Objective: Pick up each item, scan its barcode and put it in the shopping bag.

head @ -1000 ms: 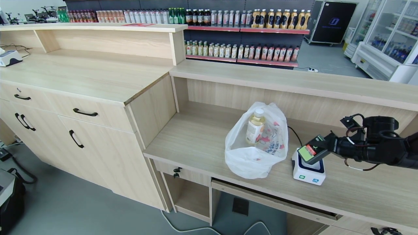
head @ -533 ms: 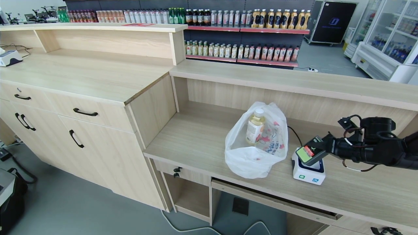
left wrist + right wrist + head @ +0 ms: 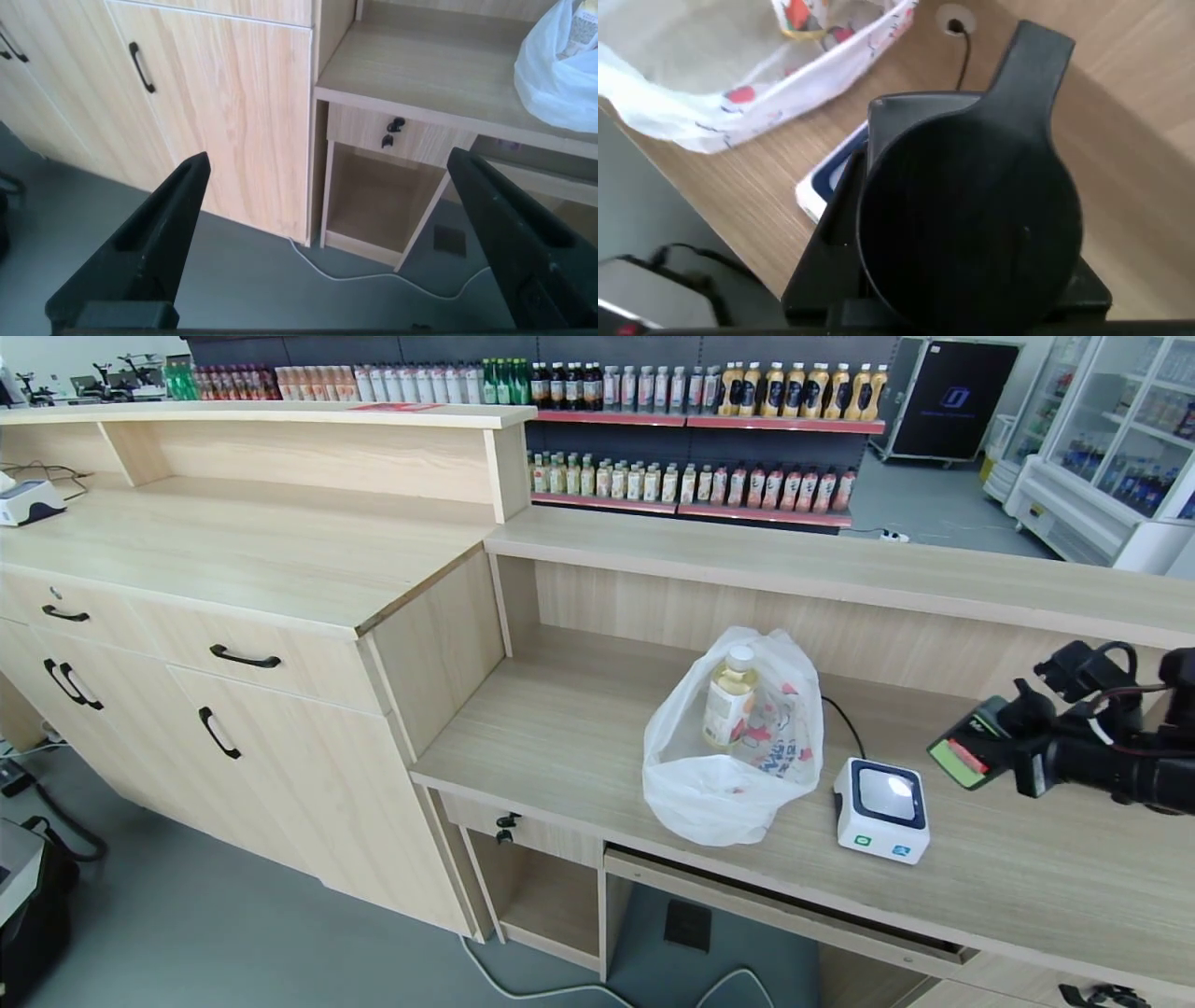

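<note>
A white plastic shopping bag (image 3: 733, 775) stands open on the lower counter with a yellow drink bottle (image 3: 731, 698) upright inside. To its right sits the white barcode scanner (image 3: 882, 810), window facing up. Right of the scanner and above the counter, my right gripper (image 3: 991, 739) is shut on a small dark box (image 3: 962, 753) with a green and red label. In the right wrist view the dark box (image 3: 971, 215) hides most of the scanner (image 3: 831, 182), and the bag (image 3: 738, 84) lies beyond. My left gripper (image 3: 327, 252) hangs open low before the counter, nothing between its fingers.
A black cable (image 3: 845, 723) runs from the scanner to the counter's back wall. A higher counter (image 3: 233, 551) with drawers stands to the left. A raised ledge (image 3: 840, 569) runs behind the bag. Bare counter (image 3: 1027, 877) lies right of the scanner.
My right gripper has carried the dark box up and to the right, from just over the scanner window to a spot clear of it. The bag, bottle and scanner stayed put.
</note>
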Robot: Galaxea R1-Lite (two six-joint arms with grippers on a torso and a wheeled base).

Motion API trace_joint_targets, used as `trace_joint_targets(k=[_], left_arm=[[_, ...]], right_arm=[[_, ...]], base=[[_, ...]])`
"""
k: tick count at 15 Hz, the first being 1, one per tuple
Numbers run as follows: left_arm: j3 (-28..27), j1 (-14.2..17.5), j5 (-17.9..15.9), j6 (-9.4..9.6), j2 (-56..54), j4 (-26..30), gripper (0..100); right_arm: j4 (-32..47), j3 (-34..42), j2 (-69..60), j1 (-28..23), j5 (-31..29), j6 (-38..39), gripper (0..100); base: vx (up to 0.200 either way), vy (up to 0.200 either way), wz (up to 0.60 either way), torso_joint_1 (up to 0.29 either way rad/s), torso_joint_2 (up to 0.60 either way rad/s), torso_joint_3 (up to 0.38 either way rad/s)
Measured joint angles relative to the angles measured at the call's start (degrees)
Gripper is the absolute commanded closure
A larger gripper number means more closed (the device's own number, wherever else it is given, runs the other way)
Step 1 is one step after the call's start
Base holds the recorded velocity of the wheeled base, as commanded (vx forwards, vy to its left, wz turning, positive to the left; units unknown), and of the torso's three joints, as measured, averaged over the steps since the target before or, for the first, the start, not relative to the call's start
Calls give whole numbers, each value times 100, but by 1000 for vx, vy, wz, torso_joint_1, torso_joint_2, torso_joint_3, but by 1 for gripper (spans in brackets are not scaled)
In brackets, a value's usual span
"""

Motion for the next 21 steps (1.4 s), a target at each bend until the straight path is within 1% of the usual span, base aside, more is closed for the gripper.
trace_joint_targets(k=[1, 2, 4, 6, 8, 9, 11, 15, 21], left_arm=[[0, -2, 0, 0, 0, 0, 0], [0, -5, 0, 2, 0, 0, 0], [0, 0, 0, 2, 0, 0, 0], [0, -6, -2, 2, 0, 0, 0], [0, -2, -2, 2, 0, 2, 0], [0, 0, 0, 2, 0, 0, 0], [0, -5, 0, 0, 0, 0, 0], [0, -13, 0, 0, 0, 5, 0], [0, 0, -2, 2, 0, 0, 0]], right_arm=[[15, 256, -319, -207, -88, -422, 100], [0, 377, -507, -364, -110, -583, 100], [-213, 503, -778, -512, -116, -616, 100], [-254, 538, -931, -516, -118, -540, 100], [-558, 501, -981, -330, -127, -345, 100], [-645, 492, -973, -190, -93, -178, 100], [-728, 474, -890, 37, -93, -93, 100], [-601, 518, -449, 369, -90, -105, 100], [-558, 325, 807, 767, -96, -104, 100]], base=[[0, 0, 0, 0, 0, 0], [0, 0, 600, 2, -2, 7], [0, 0, 600, 0, 5, 5], [0, 0, 600, 0, 0, 2], [0, 0, 600, 5, 5, 5], [0, 0, 0, 0, 0, 0], [0, 0, 0, 0, 0, 0], [0, 0, 0, 0, 0, 0], [0, 0, 0, 0, 0, 0]])
